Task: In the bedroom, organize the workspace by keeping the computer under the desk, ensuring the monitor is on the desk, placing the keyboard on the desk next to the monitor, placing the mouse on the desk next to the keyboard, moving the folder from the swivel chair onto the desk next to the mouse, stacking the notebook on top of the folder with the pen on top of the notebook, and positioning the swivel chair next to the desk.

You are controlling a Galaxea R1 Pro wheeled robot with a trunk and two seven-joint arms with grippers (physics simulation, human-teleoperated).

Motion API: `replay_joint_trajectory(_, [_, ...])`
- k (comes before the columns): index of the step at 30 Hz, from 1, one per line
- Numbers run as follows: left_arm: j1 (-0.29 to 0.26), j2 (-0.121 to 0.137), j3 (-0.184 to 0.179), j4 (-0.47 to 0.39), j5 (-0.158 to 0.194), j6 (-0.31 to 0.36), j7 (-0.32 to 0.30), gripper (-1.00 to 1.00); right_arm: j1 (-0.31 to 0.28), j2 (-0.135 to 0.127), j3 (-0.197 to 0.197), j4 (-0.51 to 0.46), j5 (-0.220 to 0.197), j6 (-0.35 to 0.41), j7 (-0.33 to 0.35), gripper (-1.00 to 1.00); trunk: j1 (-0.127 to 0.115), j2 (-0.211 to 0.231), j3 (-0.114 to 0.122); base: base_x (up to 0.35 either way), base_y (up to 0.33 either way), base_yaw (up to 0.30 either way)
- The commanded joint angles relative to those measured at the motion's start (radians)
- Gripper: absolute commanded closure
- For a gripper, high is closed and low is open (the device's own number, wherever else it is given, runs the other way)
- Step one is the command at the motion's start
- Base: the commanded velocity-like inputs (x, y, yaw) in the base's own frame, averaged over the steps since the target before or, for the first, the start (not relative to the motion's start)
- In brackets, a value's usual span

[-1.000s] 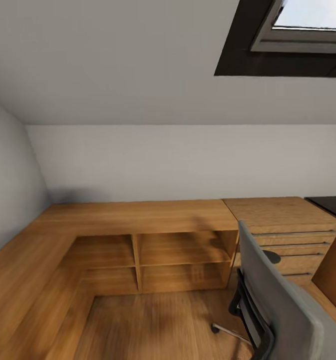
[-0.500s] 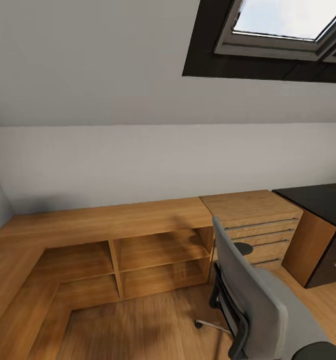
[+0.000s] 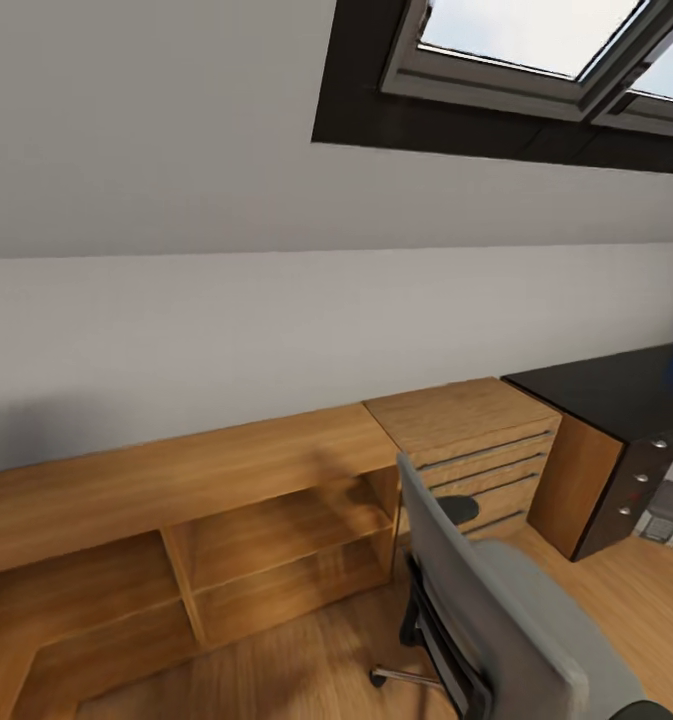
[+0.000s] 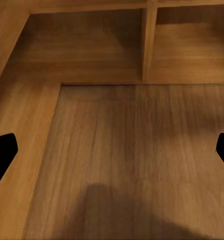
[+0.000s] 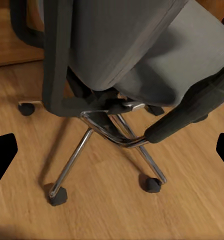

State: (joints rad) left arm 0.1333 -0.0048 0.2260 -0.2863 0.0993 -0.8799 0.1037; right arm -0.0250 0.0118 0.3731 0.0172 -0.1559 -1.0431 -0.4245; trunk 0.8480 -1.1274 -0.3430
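At the far left of the head view, a low wooden shelf unit (image 3: 176, 500) is seen running along the white wall, its open compartments bare. Open wood floor (image 3: 276, 680) is left in front of it. In the left wrist view the same floor (image 4: 132, 160) is spread below the left gripper (image 4: 112, 150), whose dark fingertips (image 4: 2, 150) are spotted at both picture edges, spread wide with nothing held.

Further right, a light wooden drawer chest (image 3: 471, 440) is set flush against the shelf unit's end. Just in front of it the swivel chair (image 3: 496, 620) is parked, its grey back turned to the camera. In the right wrist view the swivel chair (image 5: 142, 55) is caught from close by: chrome base spokes and black casters are planted on the floor, with bare floor all round them. The right gripper (image 5: 112, 150) is likewise held wide apart and empty.

At the right edge, the table (image 3: 616, 385) is met, black-topped, its end panel close beside the chest. A blue sliver is cut off by the frame edge; what it is cannot be told. A skylight (image 3: 536, 50) is set in the sloped ceiling above.
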Motion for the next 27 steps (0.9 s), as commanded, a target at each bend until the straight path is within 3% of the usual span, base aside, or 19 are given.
replay_joint_trajectory(1, [0.001, 0.0, -0.007, -0.002, 0.01, -0.001, 0.002, -1.0, -0.001, 0.0, 0.009, 0.002, -0.01, -0.004, 0.0, -1.0, 0.001, -0.001, -0.001, 0.301, 0.202, -0.299])
replay_joint_trajectory(12, [0.001, 0.001, -0.007, -0.002, 0.01, -0.001, 0.002, -1.0, -0.001, 0.0, 0.009, 0.002, -0.009, -0.004, 0.0, -1.0, 0.001, -0.001, -0.001, 0.212, 0.261, -0.299])
replay_joint_trajectory(27, [0.001, 0.002, -0.007, -0.002, 0.011, -0.001, 0.002, -1.0, -0.001, 0.0, 0.009, 0.002, -0.009, -0.004, 0.0, -1.0, 0.001, -0.001, -0.001, 0.019, 0.323, -0.299])
